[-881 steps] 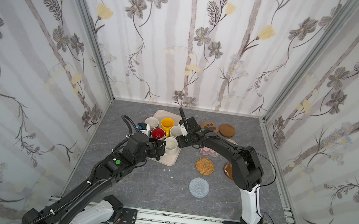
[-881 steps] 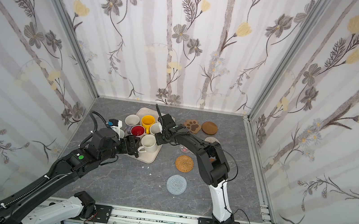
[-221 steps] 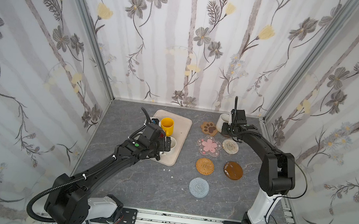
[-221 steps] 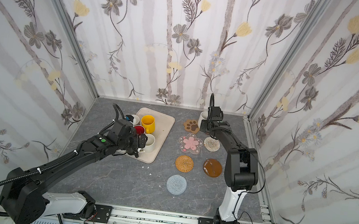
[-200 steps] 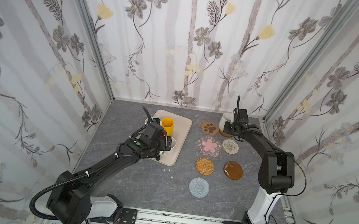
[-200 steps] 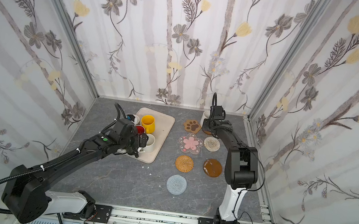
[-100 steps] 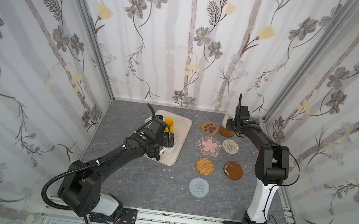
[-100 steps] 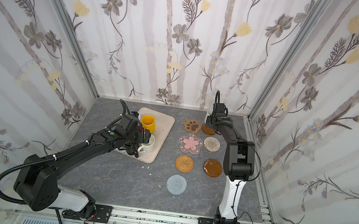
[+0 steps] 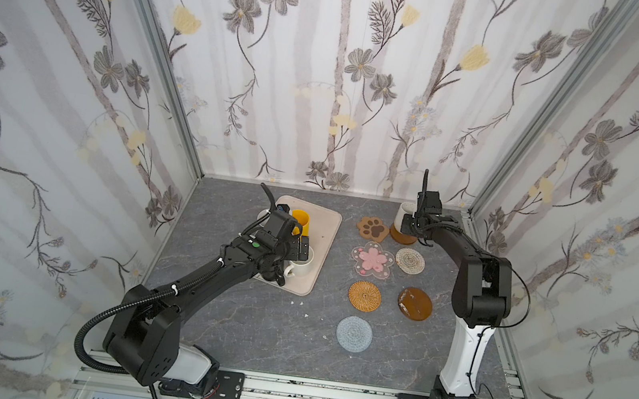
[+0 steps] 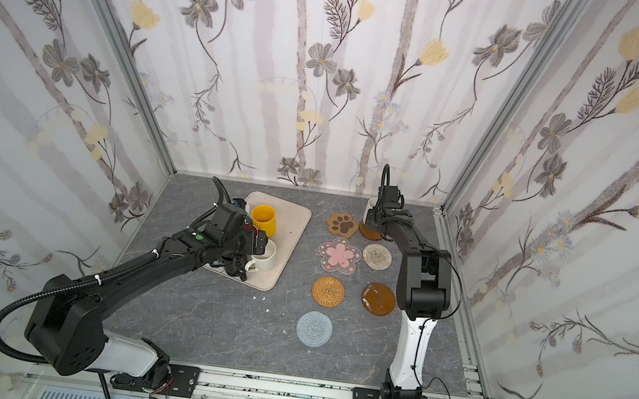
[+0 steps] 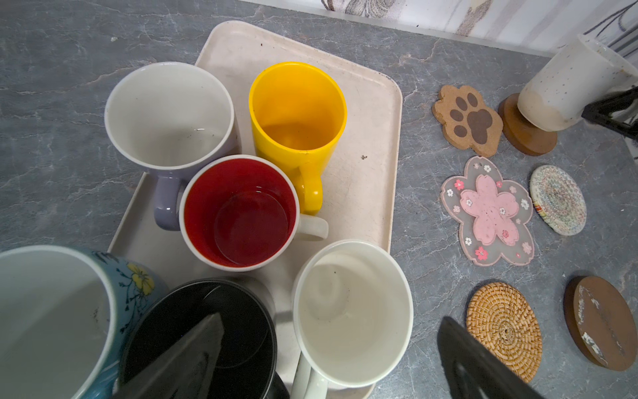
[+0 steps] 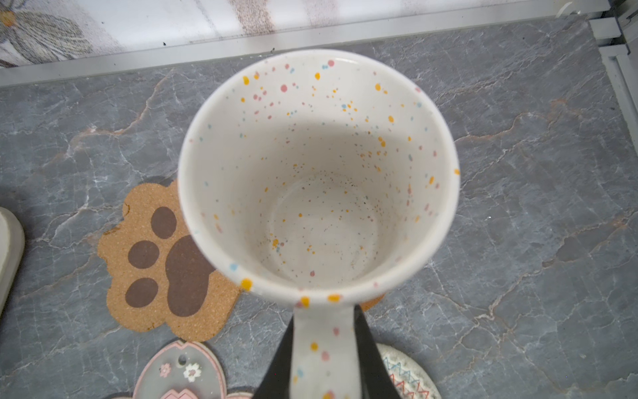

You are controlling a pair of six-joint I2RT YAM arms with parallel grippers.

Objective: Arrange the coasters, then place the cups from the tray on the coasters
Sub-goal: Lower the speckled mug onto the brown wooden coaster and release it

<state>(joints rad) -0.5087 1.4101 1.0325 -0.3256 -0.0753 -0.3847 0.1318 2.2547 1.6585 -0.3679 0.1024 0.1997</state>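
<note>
Clamping the white speckled cup [image 12: 317, 172]

Right gripper [image 12: 324, 349] is squeezing its handle, holding it at the far wooden coaster [image 11: 528, 136] beside the paw coaster [image 12: 162, 262]. Left gripper [image 11: 331, 319] is hovering, jaws wide, over the cream cup [image 11: 352, 311] on the tray [image 11: 362, 121].

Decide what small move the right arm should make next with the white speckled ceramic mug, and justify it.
Probably open the right pincer: it is shut on the handle of the white speckled ceramic mug, whose base looks seated on the round brown wooden coaster.
</note>
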